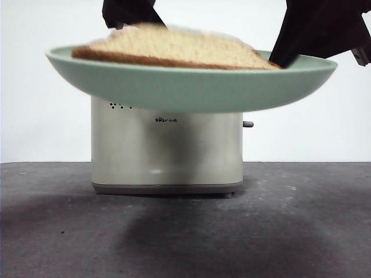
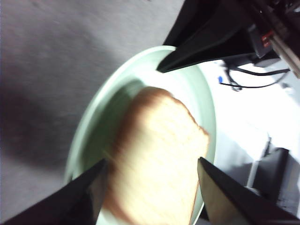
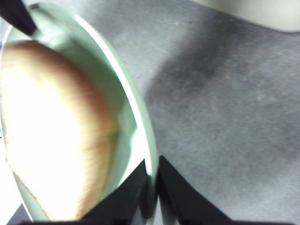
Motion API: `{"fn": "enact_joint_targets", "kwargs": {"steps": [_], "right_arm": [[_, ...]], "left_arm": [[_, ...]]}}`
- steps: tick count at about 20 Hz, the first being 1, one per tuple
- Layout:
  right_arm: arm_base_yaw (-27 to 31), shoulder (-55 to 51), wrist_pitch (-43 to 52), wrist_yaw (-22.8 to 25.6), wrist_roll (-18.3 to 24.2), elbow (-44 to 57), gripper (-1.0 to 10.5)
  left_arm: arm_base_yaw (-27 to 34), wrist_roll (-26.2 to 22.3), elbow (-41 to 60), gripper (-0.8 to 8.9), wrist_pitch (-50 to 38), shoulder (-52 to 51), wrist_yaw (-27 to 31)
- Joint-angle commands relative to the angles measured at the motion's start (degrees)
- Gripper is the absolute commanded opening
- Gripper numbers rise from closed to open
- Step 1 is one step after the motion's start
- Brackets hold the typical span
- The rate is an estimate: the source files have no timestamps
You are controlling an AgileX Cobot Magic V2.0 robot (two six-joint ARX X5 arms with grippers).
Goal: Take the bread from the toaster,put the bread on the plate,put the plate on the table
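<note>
The tan, speckled wholemeal bread slice is seen lying flat in the wide, shallow, pale mint-green plate, which is held in the air above the dark grey-brown surface, in front of the boxy cream-beige toaster. The plate's rim is pinched by the right gripper. The left gripper hangs over the slice, its fingers parted and grasping nothing. The coming move is judged to be straight down, since the surface lies directly beneath the plate.
</note>
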State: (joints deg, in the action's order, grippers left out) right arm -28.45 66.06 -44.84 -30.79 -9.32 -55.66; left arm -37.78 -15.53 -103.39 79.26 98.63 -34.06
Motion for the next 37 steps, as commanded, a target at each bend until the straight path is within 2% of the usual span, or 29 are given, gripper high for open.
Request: {"fn": "enact_joint_targets", "kwargs": {"steps": [1,5,9,14,19,23,26,29,32,37], "right_arm": [[-0.4,0.6,0.2,0.3,0.4,-0.6,0.0],[-0.3,4.2,0.3,2.3,1.3,-0.5,0.0],[-0.3,11.4,3.3,2.3,1.6,-0.5,0.0],[-0.4,21.6,8.9,0.5,1.6,-0.5,0.0],[-0.4,29.7,14.9,0.4,1.3,-0.5,0.0],[-0.3,33.2,16.1,1.7,1.2,-0.5,0.0],[-0.4,33.7,15.5,4.4,0.9,-0.5,0.3],[-0.4,33.4,15.5,4.5,0.9,-0.5,2.4],[-0.4,31.1,14.8,4.9,1.2,-0.6,2.5],[-0.4,19.1,11.5,10.5,1.2,-0.7,2.5]], "left_arm": [[-0.5,0.0,-4.3,3.16,1.2,0.9,2.5],[-0.5,1.4,-9.3,3.12,2.2,0.2,3.2],[-0.5,2.5,-12.6,3.12,2.2,-1.5,3.2],[-0.5,2.8,-12.7,3.11,2.2,-4.1,3.2],[-0.5,2.8,-12.7,3.11,2.2,-6.0,3.2],[-0.5,3.0,-12.7,3.10,2.2,-6.8,3.2],[-0.5,3.1,-12.7,3.10,2.3,-6.9,3.2],[-0.5,3.1,-12.7,3.10,2.3,-6.9,3.2],[-0.5,3.1,-12.7,3.10,2.3,-6.9,3.2],[-0.4,3.1,-12.7,2.71,2.3,-6.9,3.2]]}}
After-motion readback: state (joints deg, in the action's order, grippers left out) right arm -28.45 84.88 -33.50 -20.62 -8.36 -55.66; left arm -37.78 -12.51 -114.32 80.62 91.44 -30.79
